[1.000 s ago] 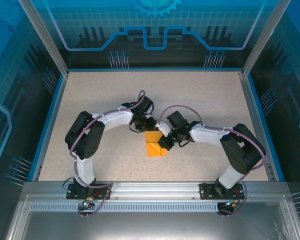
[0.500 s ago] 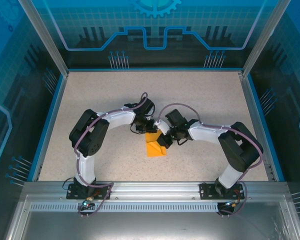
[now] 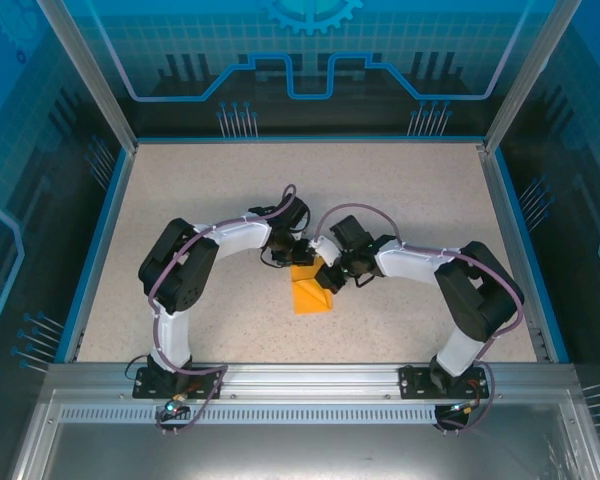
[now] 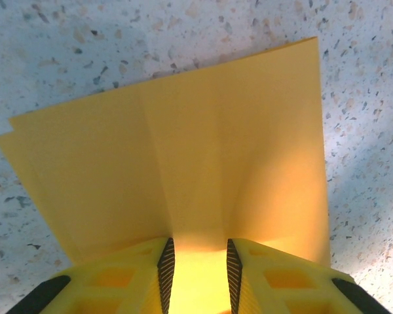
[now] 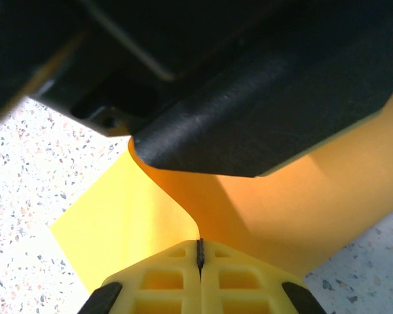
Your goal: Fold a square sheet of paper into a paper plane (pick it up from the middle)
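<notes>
Two end effectors on one small bit of paper, so here's how it looks from my side. My right end effector (image 5: 200,252) is pressed fully together, and a flap of the square sheet of paper (image 5: 118,222) curls up right out of the seam, so I read that as a pinch on one layer. My left end effector (image 4: 196,255) has a narrow gap between its pads (image 4: 166,261). It sits over the sheet, in from its edges, with paper showing in the gap, not clamped as far as I can tell. The sheet lies folded into layers on the desk (image 3: 410,200), mid-table between my wrists.

I'd say I'm mid-fold and fairly early: no pointed nose, no wings. The next move probably wants the left pinning things flat while the right carries the flap over and lines up edges before creasing. A slip would skew it.

The left wrist cam shows creases and offset layer edges. The right one shows the lifted curl under a dark housing (image 5: 262,98). The overhead shows both arms bent inward, meeting at the sheet's far end.
</notes>
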You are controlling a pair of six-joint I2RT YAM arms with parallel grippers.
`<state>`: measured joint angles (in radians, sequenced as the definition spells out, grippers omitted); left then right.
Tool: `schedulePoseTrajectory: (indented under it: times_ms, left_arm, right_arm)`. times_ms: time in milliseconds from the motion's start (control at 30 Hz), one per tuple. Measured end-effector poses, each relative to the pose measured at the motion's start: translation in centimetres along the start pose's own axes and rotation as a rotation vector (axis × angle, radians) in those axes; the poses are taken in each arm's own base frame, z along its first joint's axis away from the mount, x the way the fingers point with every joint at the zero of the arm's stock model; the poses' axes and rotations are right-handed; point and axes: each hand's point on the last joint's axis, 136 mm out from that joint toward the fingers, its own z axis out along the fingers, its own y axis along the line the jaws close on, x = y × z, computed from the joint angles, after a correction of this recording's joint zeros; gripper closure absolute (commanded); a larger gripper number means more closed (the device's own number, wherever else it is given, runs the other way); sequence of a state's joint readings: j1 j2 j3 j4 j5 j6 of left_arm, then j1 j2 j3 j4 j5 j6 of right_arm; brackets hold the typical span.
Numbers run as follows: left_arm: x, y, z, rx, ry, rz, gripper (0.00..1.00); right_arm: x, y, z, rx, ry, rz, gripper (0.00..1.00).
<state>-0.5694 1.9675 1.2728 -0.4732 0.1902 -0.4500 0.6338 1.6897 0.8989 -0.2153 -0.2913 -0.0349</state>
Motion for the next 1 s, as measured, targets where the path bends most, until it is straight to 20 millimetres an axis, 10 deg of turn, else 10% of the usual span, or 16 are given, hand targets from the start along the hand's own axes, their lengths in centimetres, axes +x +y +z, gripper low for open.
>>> schedulePoseTrajectory:
  times_ms: [1000]
  left_arm:
    - [-0.1,0.1,0.0,-0.003,0.005,0.005,0.69]
  right_arm:
    - [1.2,-2.1,0.5,0.058,0.042,0.060,1.00]
